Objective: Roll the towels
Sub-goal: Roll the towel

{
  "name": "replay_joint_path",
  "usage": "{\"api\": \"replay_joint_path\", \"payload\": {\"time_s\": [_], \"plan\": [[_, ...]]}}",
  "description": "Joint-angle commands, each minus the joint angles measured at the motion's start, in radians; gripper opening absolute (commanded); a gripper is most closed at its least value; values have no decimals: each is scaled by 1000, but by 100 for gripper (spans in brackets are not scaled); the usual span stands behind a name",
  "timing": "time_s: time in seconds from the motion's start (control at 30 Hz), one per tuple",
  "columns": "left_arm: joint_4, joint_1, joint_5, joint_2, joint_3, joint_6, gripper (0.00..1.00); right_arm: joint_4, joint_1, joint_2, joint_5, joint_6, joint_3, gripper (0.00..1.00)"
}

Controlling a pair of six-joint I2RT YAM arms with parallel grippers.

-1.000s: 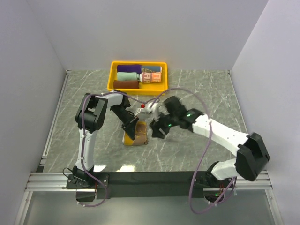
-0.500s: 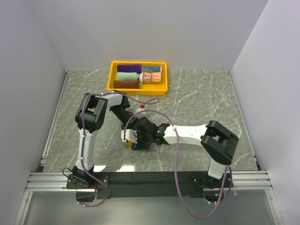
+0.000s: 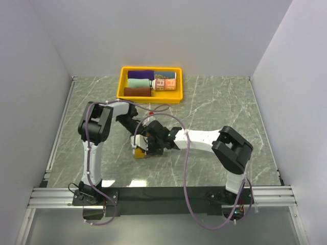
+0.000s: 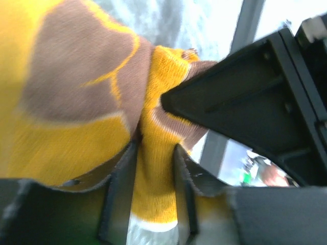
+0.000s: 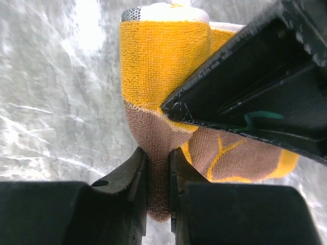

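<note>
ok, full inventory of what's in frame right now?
tray: 1, yellow, far middle of the table
purple towel: 1, rolled, tray's far left
mint towel: 1, rolled, tray's left, middle
maroon towel: 1, rolled, tray's near left
blue-grey towel: 1, rolled, tray's far right
patterned towel: 1, orange and white, rolled, tray's right, nearer
brown towel: 1, brown and yellow, on the table, at both grippers
table: 1, grey marble look
left gripper: 1, black, yellow cloth between its fingers
right gripper: 1, black, pinching a brown fold
</note>
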Motion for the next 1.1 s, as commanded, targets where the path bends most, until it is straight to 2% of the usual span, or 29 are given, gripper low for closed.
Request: {"api": "replay_joint_path", "payload": {"time_s": [0.0,0.17,0.37,0.43,0.57,0.63,0.73,0.83,0.87,1.07], "plan": [[225,97,-75,-110,-38,10,39,-283,-31,62,-192,45,79,0],[248,247,25,-262,-76,-39,49,-426,-92,136,-339,112,177,0],[265,422,39,-481,-171,-41,51,-554,-187,260,-463,159,295,0],[248,441,3,-555,-215,11,51,-604,-204,327,-488,178,362,0],[262,426,-78,-812,-390,114,52,-679,-230,435,-532,198,458,0],[291,394,-147,-897,-452,143,54,-701,-236,470,-545,206,500,0],[420,270,-268,-1063,-582,125,57,-754,-246,576,-575,211,572,0],[544,45,-383,-1193,-731,102,61,-861,-256,675,-621,200,666,0],[569,1,-411,-1230,-752,96,62,-875,-263,696,-649,199,685,0],[749,-252,-584,-1236,-829,36,61,-885,-304,768,-712,220,732,0]]}}
